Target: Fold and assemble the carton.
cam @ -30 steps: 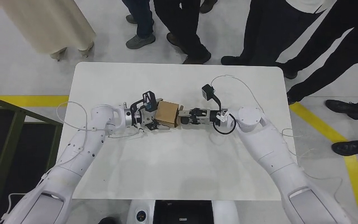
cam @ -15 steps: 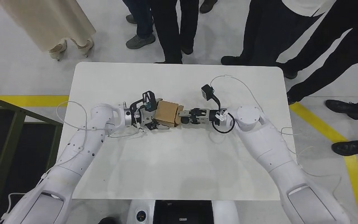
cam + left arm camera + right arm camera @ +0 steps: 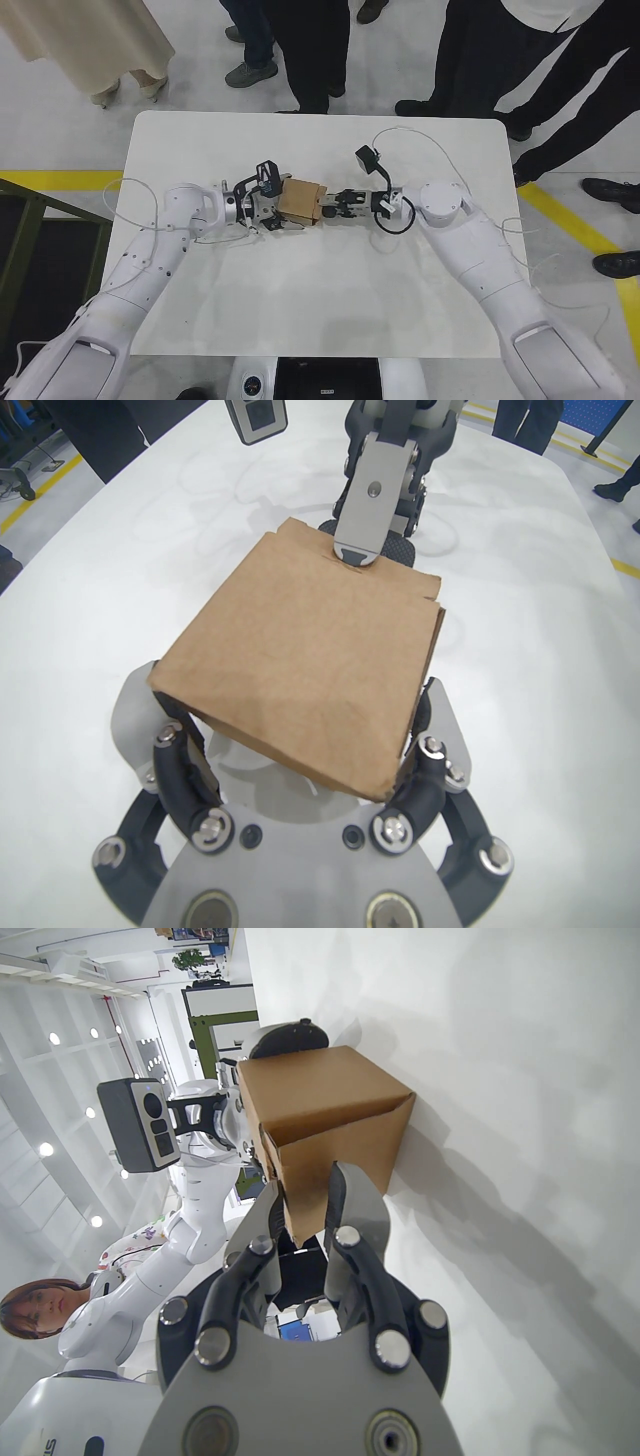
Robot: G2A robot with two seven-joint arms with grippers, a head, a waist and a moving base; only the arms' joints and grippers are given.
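Observation:
A small brown carton (image 3: 299,201) sits folded into a box shape near the middle of the white table (image 3: 300,300). My left gripper (image 3: 292,720) is wide open around the carton's left end, one finger by each side wall. My right gripper (image 3: 305,1208) is at the opposite end, part open around a flap of the carton (image 3: 325,1128). In the left wrist view one right fingertip (image 3: 356,552) presses on the carton's far top edge. Both grippers (image 3: 268,205) (image 3: 330,207) meet at the box in the top view.
Several people stand along the table's far edge (image 3: 320,113), none touching the carton. A thin white cable (image 3: 420,140) loops over the table behind the right arm. The near half of the table is bare white surface.
The right arm has shifted slightly toward the carton and away from me. The carton and the left gripper have stayed where they were.

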